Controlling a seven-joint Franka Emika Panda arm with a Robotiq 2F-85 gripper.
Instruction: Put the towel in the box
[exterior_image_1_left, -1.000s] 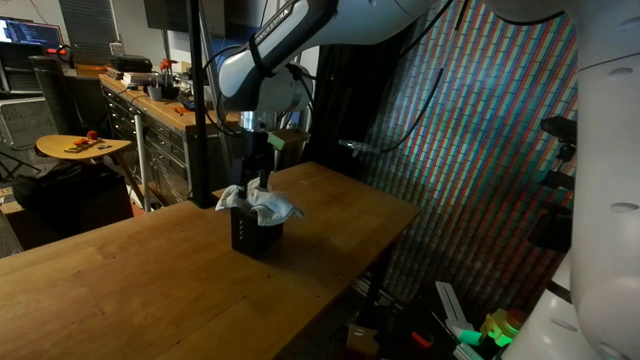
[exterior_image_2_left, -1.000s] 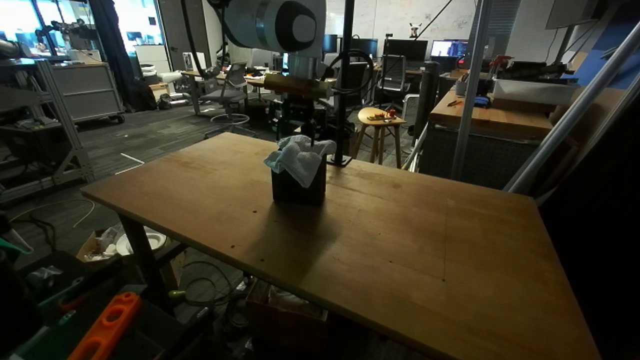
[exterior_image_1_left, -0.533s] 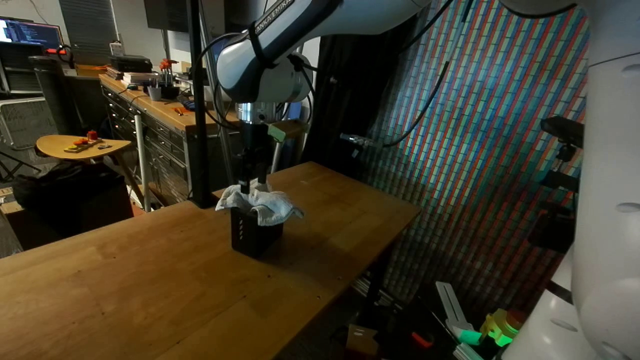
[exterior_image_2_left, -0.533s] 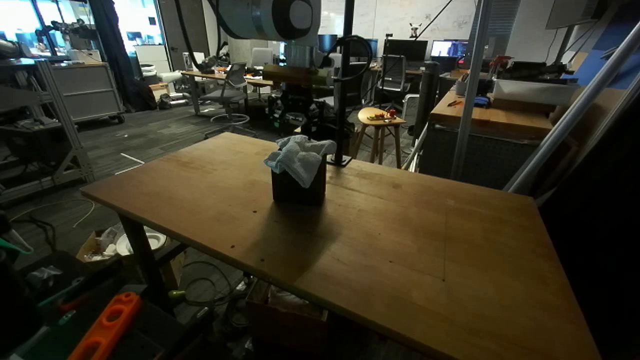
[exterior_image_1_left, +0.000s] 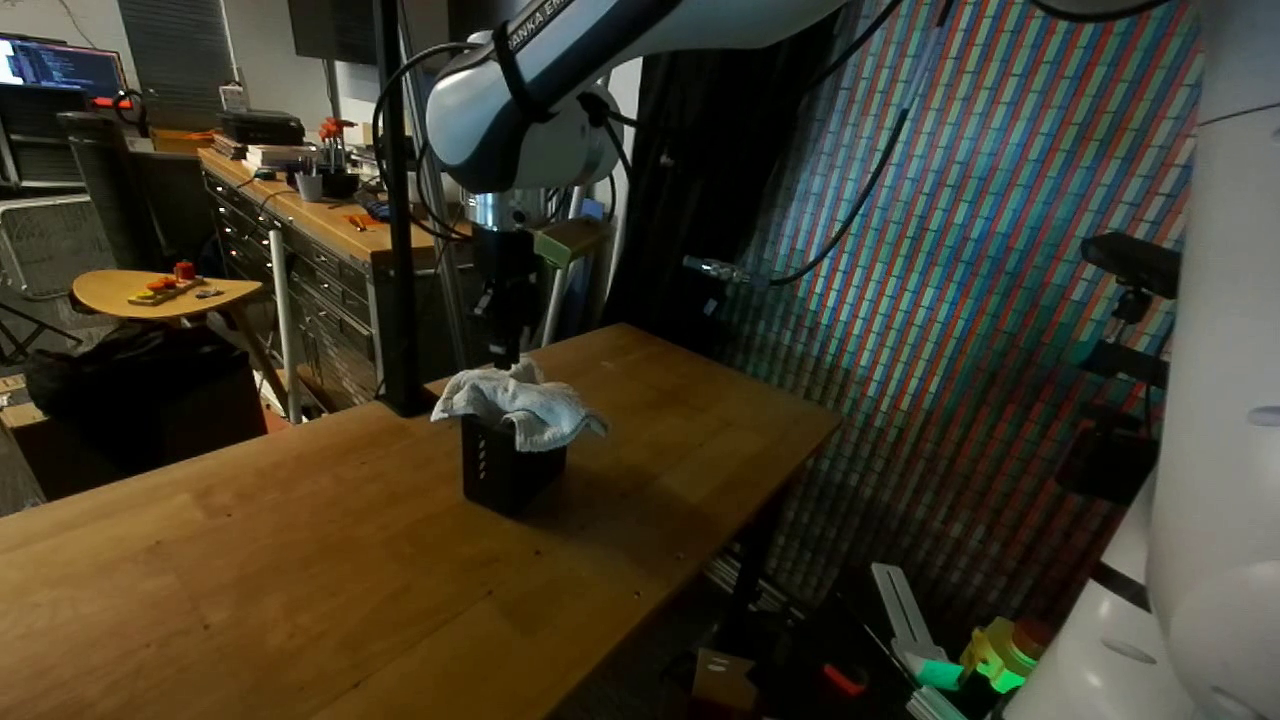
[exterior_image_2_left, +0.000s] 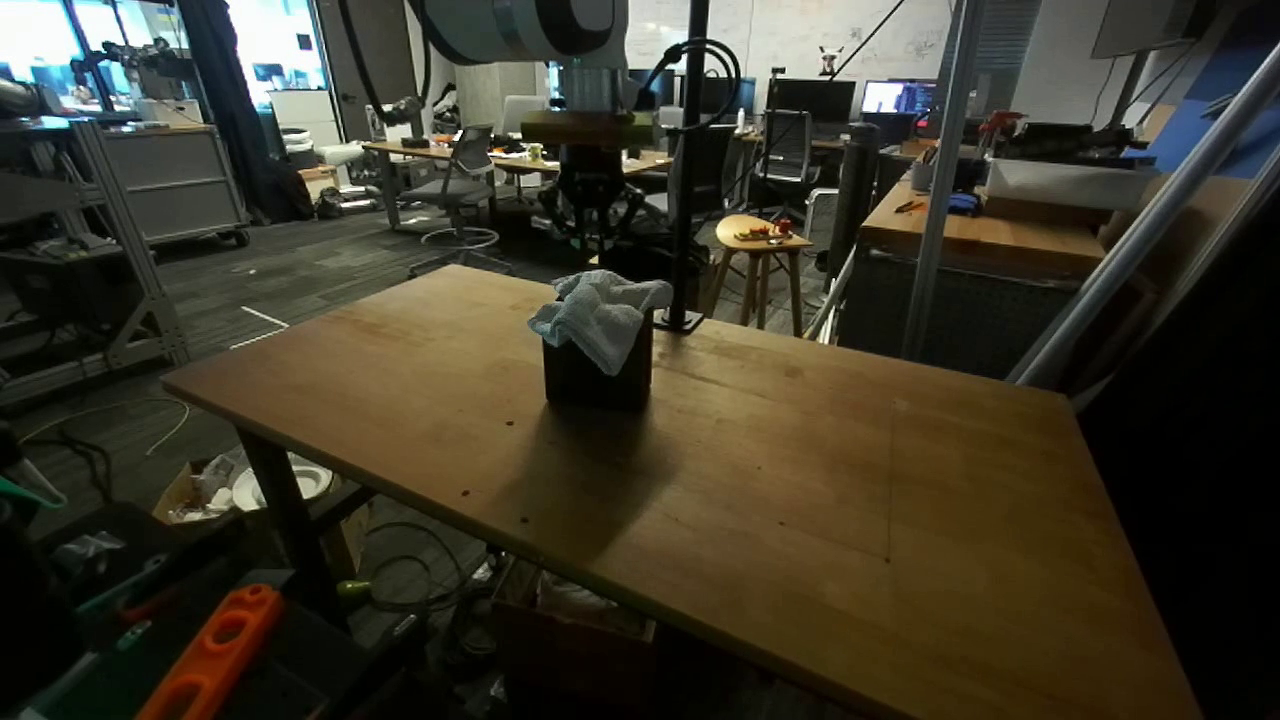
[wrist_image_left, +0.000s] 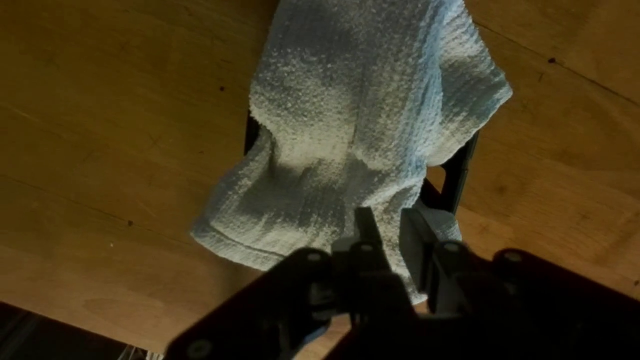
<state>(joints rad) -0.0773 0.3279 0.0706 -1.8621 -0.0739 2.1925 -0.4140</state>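
Towel (wrist_image_left: 345, 120) sits rumpled across the top of the black box (exterior_image_1_left: 510, 480), a little left of centre in an exterior view, its edges hanging outside the rim (wrist_image_left: 456, 180). The gripper (wrist_image_left: 387, 216), low and right of centre in the wrist view, has its fingers (wrist_image_left: 414, 237) a narrow gap apart and holds nothing, hanging just above the cloth. How much cloth is inside is hidden; those loose corners could by their weight draw it off onto the table (exterior_image_1_left: 300, 560). Pushing down with fingers this close might sink only one spot, and a push off-centre could tip or slide the box. Closing on a fold could pluck the towel back out.
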